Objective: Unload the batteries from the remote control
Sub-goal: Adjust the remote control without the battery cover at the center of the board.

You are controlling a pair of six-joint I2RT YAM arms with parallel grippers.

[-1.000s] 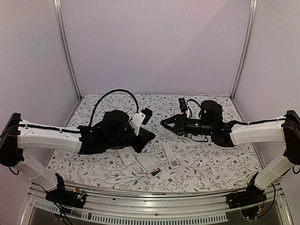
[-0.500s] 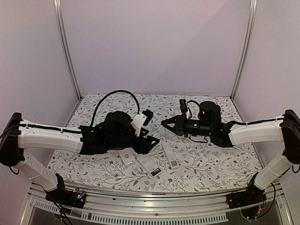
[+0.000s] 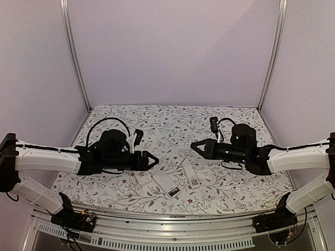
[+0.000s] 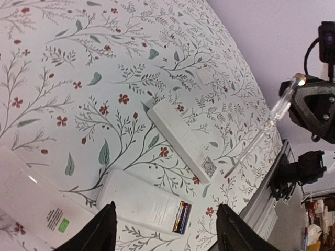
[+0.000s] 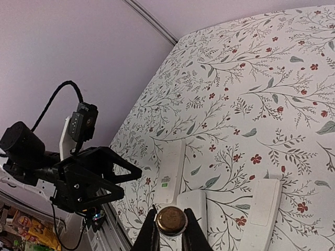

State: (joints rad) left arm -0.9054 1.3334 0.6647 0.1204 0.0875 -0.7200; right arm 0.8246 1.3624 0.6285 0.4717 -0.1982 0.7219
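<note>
Three white remotes lie near the table's front. The middle remote (image 3: 165, 183) (image 4: 138, 201) has its end compartment uncovered, and two batteries (image 4: 181, 217) (image 3: 173, 193), one orange-tipped and one dark, lie side by side in it. My left gripper (image 3: 153, 159) (image 4: 167, 235) hangs open above that remote, touching nothing. My right gripper (image 3: 193, 147) (image 5: 171, 232) is shut on a thin clear pen-like tool (image 4: 261, 128), whose round brass end (image 5: 171, 220) shows between the fingers. It hovers above the remotes, right of the left gripper.
A slim remote with a code sticker (image 3: 190, 172) (image 4: 183, 138) lies right of the uncovered one. A third remote with a green label (image 3: 141, 178) (image 5: 171, 171) lies to its left. The metal front rail (image 3: 172, 225) runs along the near table edge.
My left arm has drawn back to the left and come lower, and its gripper has opened. My right arm has shifted right and nearer, and its gripper has closed on the tool.
</note>
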